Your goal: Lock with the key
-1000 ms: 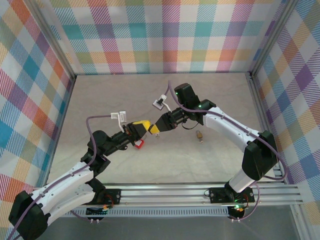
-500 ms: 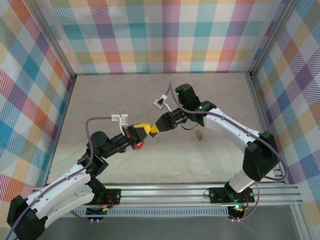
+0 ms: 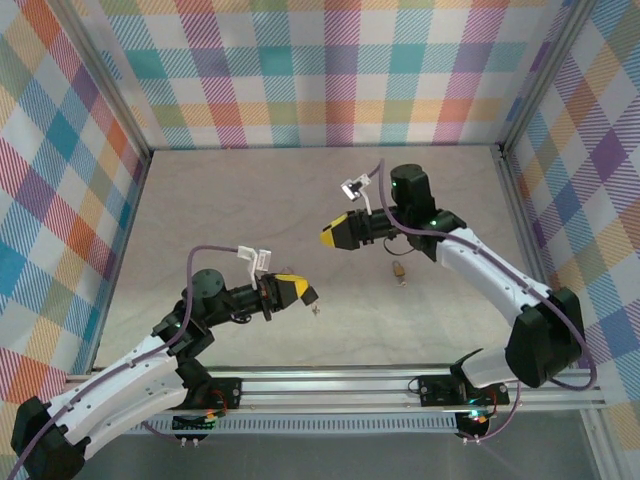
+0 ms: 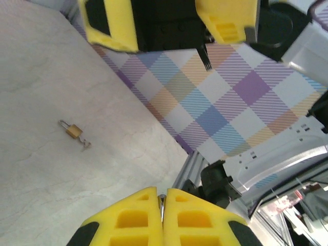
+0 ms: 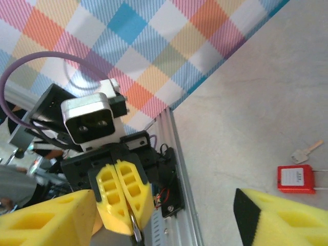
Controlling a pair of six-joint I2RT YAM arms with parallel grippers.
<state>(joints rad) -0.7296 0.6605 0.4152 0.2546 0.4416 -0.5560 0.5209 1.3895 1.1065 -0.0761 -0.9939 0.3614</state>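
Left gripper (image 3: 297, 290), near the table's centre, was closed, a thin metal sliver (image 5: 134, 231) of unclear identity showing between its pads. A key (image 5: 306, 152) beside a red padlock (image 5: 295, 179) lay on the table nearby. Right gripper (image 3: 332, 236) hung open, empty. Padlock (image 3: 399, 269), right of centre, lay unheld; locking apparently remained undone.

Count: one small brass padlock (image 3: 399, 269), one red padlock. One silver metal key (image 5: 306, 151) beside the red padlock; a second key (image 5: 134, 229) well apart from it.

The small brass padlock (image 4: 73, 130) lies flat, apart from the silver key (image 5: 306, 151) beside the red padlock (image 5: 295, 179).
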